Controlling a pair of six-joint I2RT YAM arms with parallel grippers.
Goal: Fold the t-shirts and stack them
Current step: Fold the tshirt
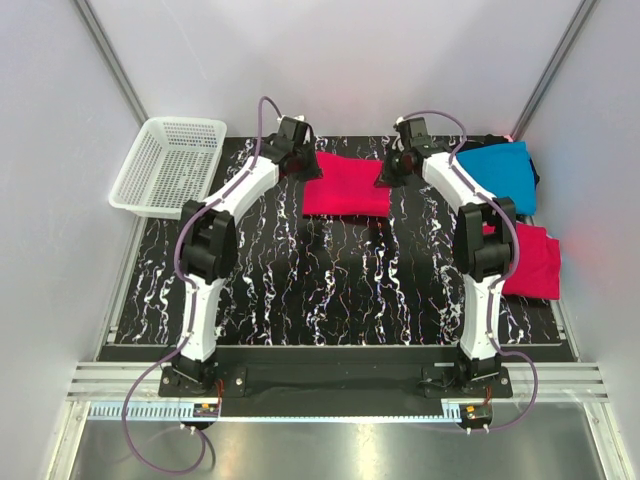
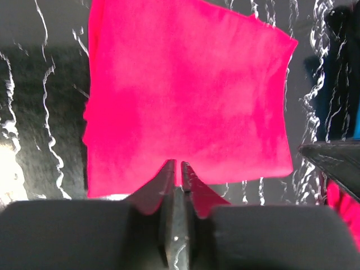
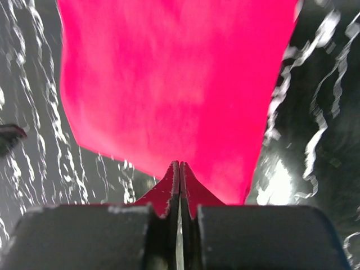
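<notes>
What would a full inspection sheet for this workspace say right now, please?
Surface: black marbled table, flat.
Job's things: red shirt folded at the far middle; blue shirt and second red shirt lying along the right edge, the latter partly behind the right arm.
Clutter: white basket at the far left corner, nothing seen inside.
End effectors: left end effector and right end effector each empty above an opposite edge of the middle shirt.
Cables: purple cables loop along both arms and past the bases.
Surroundings: pale walls; metal rail at the front.
</notes>
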